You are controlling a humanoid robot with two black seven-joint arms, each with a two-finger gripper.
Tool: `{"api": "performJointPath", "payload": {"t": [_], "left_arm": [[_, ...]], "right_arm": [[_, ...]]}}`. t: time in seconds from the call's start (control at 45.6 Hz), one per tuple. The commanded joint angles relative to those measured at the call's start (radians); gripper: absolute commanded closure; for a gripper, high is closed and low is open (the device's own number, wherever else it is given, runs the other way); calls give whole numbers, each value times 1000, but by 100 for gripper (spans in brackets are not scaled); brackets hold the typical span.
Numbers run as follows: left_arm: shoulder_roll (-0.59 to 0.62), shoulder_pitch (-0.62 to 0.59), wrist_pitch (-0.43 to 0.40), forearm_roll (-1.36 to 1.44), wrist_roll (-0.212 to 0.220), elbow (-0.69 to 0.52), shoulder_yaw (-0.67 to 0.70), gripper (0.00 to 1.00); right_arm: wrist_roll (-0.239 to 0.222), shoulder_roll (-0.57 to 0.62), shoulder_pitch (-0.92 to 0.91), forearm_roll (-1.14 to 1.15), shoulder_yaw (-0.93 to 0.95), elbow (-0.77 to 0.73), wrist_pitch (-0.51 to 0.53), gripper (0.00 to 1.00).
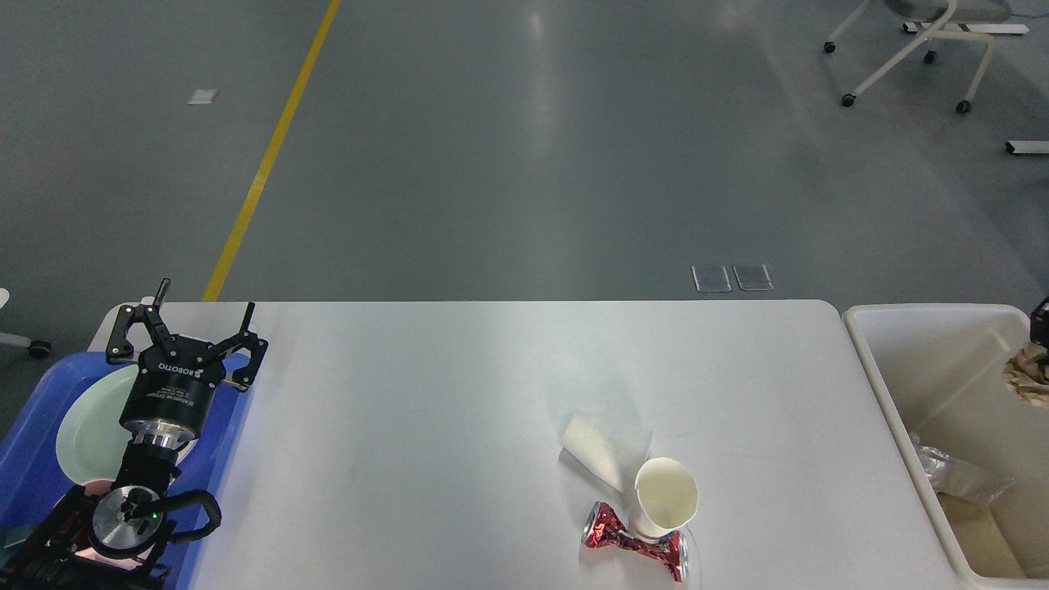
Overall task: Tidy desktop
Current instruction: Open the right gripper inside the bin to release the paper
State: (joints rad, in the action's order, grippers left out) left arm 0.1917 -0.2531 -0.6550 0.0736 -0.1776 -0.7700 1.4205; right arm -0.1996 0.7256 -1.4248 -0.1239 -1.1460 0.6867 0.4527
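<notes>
The desktop fills the lower middle of my view, a white top with rounded corners, and I place everything else by it.

My left arm comes up at the desktop's left end, over the blue tray that sits on that end. The wrist points away from me, and my left gripper hangs above the desktop's far left corner with its two fingers spread wide, holding nothing. Under the arm, in the tray, lies one pale green plate.

My right gripper shows only as a dark piece at the view's right edge, beyond the desktop's right end and above the bin; its fingers are closed. A crumpled brown paper is held in it.

On the desktop's near right part I count three things close together: one white paper cup standing upright, mouth up; one crushed red can just in front of it, touching it; one crumpled white paper behind the cup.

One cream bin stands just past the desktop's right end, with a clear wrapper inside.
</notes>
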Motion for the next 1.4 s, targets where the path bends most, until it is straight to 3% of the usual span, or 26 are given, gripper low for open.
{"api": "performJointPath", "payload": {"t": [0.0, 0.416, 0.635, 0.898, 0.92, 1.008, 1.052, 1.381], "left_arm": [[0, 0, 0, 0, 1, 0, 0, 4], [0, 0, 0, 0, 1, 0, 0, 4], [0, 0, 0, 0, 0, 0, 0, 4], [0, 0, 0, 0, 0, 0, 0, 4], [0, 0, 0, 0, 0, 0, 0, 4], [0, 0, 0, 0, 1, 0, 0, 4], [0, 0, 0, 0, 0, 0, 0, 4], [0, 0, 0, 0, 0, 0, 0, 4]], "right_arm": [[0, -12, 190, 0, 120, -121, -63, 100], [5, -244, 645, -5, 288, -349, -495, 100], [5, -321, 727, -6, 305, -403, -549, 100], [5, -325, 735, -8, 305, -404, -562, 100], [5, -325, 735, -8, 305, -404, -563, 90], [5, -330, 735, -10, 304, -403, -563, 24], [5, -340, 733, -11, 304, -403, -568, 1], [5, -348, 722, -5, 305, -394, -569, 0]]}}
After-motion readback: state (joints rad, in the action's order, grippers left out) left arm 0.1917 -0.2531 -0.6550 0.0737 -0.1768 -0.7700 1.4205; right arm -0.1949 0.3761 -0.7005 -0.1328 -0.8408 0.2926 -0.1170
